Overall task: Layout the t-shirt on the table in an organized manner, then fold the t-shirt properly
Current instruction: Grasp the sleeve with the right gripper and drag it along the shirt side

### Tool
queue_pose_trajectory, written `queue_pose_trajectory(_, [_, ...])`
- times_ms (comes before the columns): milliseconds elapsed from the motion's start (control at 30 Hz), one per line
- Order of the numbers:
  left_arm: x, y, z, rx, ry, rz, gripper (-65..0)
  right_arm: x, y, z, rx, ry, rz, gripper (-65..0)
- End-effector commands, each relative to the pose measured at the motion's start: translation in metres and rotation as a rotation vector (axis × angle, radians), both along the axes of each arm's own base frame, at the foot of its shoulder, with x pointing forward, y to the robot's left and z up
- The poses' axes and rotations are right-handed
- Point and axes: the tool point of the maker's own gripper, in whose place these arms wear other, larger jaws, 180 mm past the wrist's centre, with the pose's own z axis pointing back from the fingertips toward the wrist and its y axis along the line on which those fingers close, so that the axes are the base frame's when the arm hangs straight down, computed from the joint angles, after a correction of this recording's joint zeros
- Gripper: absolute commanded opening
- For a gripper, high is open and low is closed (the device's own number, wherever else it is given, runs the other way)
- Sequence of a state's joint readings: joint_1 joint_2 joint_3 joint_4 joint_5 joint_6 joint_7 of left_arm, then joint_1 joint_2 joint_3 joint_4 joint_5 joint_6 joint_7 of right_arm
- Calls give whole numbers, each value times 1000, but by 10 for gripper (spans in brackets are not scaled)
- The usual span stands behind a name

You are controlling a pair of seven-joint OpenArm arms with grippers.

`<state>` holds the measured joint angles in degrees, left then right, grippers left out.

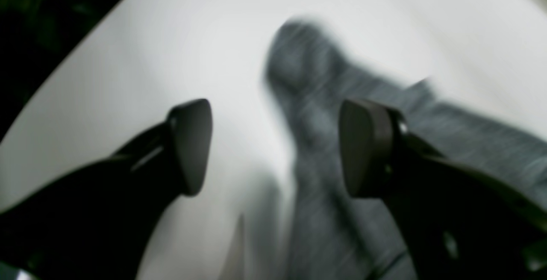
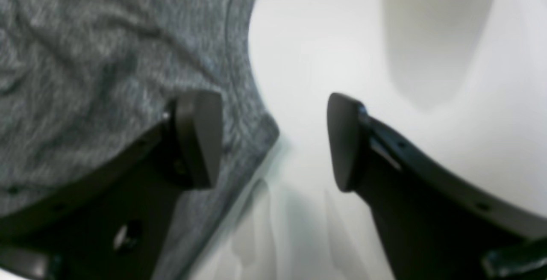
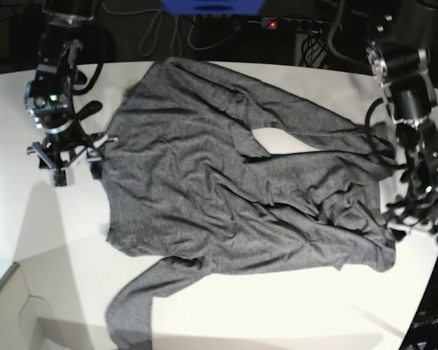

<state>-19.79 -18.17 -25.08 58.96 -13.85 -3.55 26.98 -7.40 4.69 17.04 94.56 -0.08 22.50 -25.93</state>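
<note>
Grey heathered knit t-shirt [image 3: 233,189] lies spread but wrinkled across my smooth white tabletop [image 3: 44,240], one long sleeve trailing toward the near edge. My left tool [image 1: 275,147] hangs with jaws wide and empty above the shirt's edge. My right tool [image 2: 275,141] stands wide and empty too, straddling the shirt's edge.

A blue object [image 3: 212,6] sits at the top centre of the base view, with dark cables [image 3: 204,33] and a red-lit power strip [image 3: 292,24] just beside it.
</note>
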Motion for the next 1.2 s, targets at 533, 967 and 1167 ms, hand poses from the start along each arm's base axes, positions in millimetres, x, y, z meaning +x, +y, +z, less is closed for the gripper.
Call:
queue_pose_trajectory(533, [-59,-53,-25,-66,37,-30,-213,163,-15,4,192,21,5,-250])
queue_pose_trajectory(967, [-59,-49,-24,-56,38,-30,-213,174,36,-17,277,8,72,-256])
queue_pose_trajectory(1167, [-59,-49,-24,-55,39,-30,-213,166,49,-39,288,39,100,-512])
